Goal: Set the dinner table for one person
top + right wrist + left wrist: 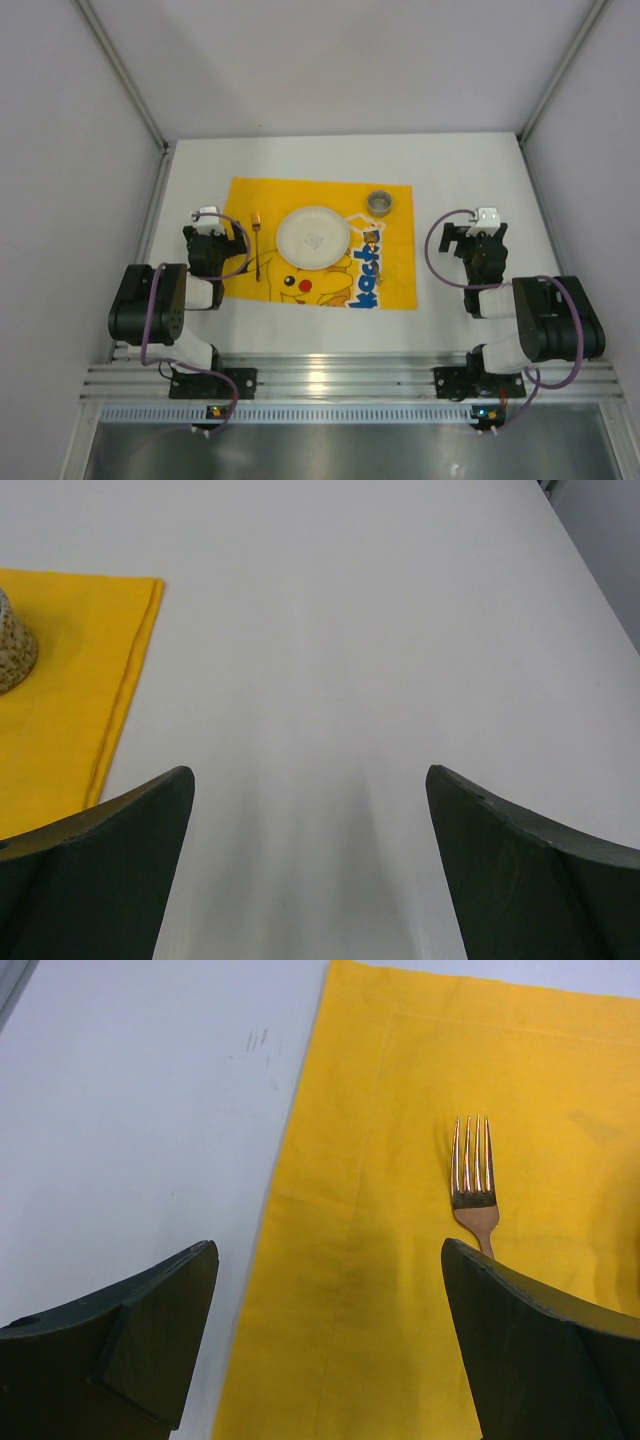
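On the white dinner table (470, 170) lies a yellow Pikachu-print mat (395, 250). A white plate (313, 238) rests in the mat's middle. A copper fork (258, 245) lies left of the plate, tines pointing away. A small speckled cup (380, 204) stands at the mat's far right corner. My left gripper (210, 222) hovers open over the mat's left edge (300, 1160), nothing between its jaws (328, 1250); the fork (473, 1175) is just ahead on its right. My right gripper (480, 228) stands open and holds nothing (308, 772) over bare tabletop (350, 630), right of the cup (12, 645).
A ribbed aluminium rail (340, 375) runs along the near edge, carrying both arm bases. White walls with metal posts (125, 75) enclose the table on the left, back and right. Bare tabletop lies right of the mat (70, 680).
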